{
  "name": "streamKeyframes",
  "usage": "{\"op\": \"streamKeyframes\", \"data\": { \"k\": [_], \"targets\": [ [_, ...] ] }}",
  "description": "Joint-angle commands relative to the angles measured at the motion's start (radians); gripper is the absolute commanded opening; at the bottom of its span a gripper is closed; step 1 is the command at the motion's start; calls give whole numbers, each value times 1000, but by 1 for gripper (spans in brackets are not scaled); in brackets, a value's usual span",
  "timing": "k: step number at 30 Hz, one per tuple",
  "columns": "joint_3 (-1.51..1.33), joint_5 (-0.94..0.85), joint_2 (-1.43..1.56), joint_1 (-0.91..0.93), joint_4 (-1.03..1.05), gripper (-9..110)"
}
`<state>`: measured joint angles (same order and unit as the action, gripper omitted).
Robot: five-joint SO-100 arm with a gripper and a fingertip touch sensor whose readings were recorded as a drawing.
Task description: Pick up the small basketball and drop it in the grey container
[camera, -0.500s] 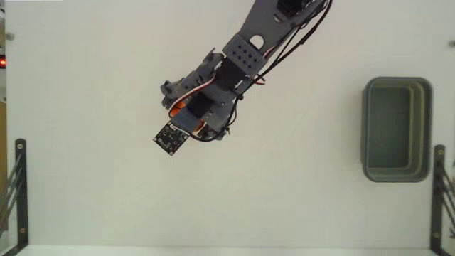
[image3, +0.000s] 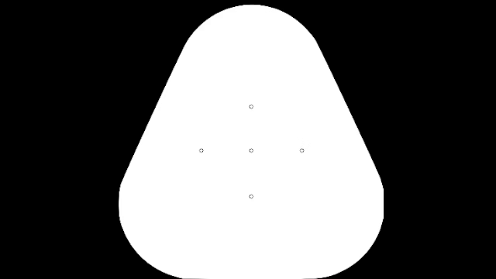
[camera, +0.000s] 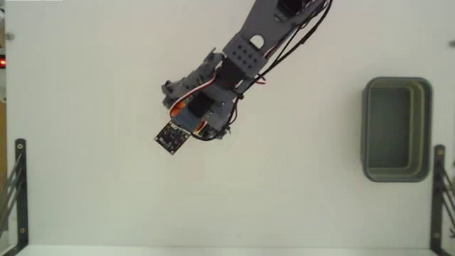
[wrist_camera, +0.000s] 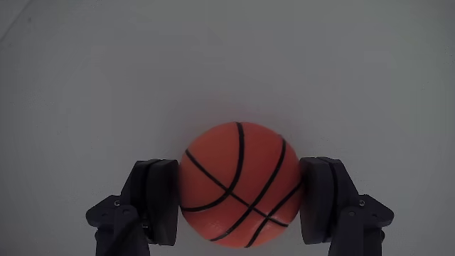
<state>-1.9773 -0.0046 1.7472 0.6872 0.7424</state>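
Fingers of the gripper (wrist_camera: 239, 195) pinch the small basketball (wrist_camera: 239, 183) at both sides, left of table centre, so lift straight, holding firm, before swinging right to the grey container (camera: 397, 129).
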Motion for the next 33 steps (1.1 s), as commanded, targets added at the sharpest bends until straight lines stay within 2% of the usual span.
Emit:
{"op": "streamKeyframes", "data": {
  "k": [1, 33],
  "targets": [
    [-7, 5, 16, -1, -14, 110],
    [-58, 5, -1, -1, -82, 110]
  ]
}}
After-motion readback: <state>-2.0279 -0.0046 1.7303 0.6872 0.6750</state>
